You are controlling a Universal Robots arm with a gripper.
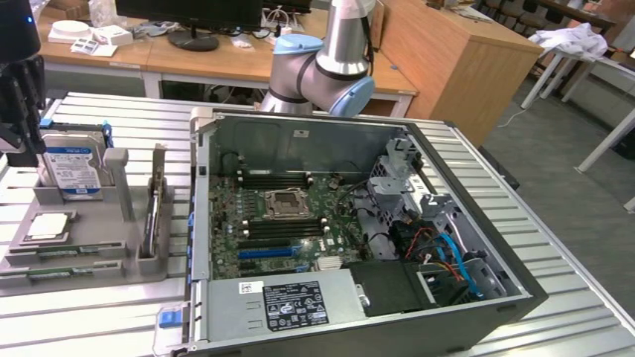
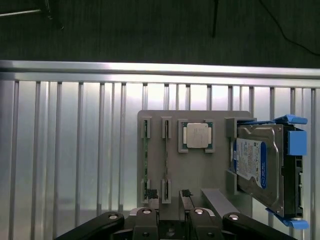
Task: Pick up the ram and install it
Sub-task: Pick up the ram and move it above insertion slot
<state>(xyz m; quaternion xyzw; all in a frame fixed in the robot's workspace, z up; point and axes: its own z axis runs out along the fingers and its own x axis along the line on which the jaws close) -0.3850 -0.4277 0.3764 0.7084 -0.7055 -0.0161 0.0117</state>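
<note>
Alignment matters most in this pick, I judge. In the wrist view, the ram (image 2: 145, 160) stands on edge in the outer slot of the gray tray (image 2: 200, 170), on the CPU's (image 2: 196, 136) side away from the hard drive (image 2: 260, 165). Centre your gripper (image 2: 170, 222) across the stick's flat faces and descend straight. Its jaws stand a little apart and hold nothing. In the exterior view, the arm (image 1: 332, 52) rises behind the open computer case (image 1: 516, 297), and its dark wrist end (image 1: 20, 74) hangs above the tray, at that view's left.
</note>
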